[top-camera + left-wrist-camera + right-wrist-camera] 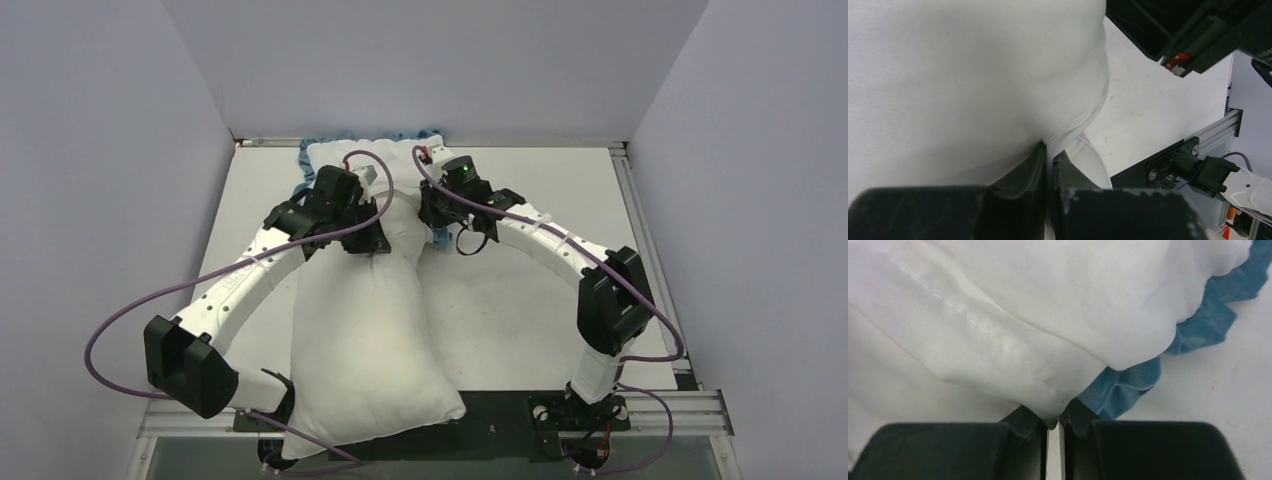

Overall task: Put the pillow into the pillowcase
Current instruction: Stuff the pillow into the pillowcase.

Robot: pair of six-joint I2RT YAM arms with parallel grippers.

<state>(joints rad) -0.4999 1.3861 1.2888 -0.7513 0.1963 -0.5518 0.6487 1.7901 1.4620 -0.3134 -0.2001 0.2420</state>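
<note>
Nearest us, the pillow (360,340) overhangs the table's (520,300) near edge. It is plump and plain white, and it stretches away between both pincers. At its far end lies the pillowcase (335,160), thin, white-faced and blue-ruffled. The right gripper (1053,422) is clamped on that case's stitched hem. The left gripper (1049,160) pinches a white cloth fold (1058,137); whose, we cannot tell.

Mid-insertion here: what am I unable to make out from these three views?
1. Top view: the pillowcase mouth and how far the pillow is inside; both wrists cover it.
2. Left wrist: whether the left gripper pinches pillow or pillowcase lining; the white cloth is plain everywhere.
3. Right wrist: how much pillowcase hem the right gripper holds; its own fingers hide it.
</note>
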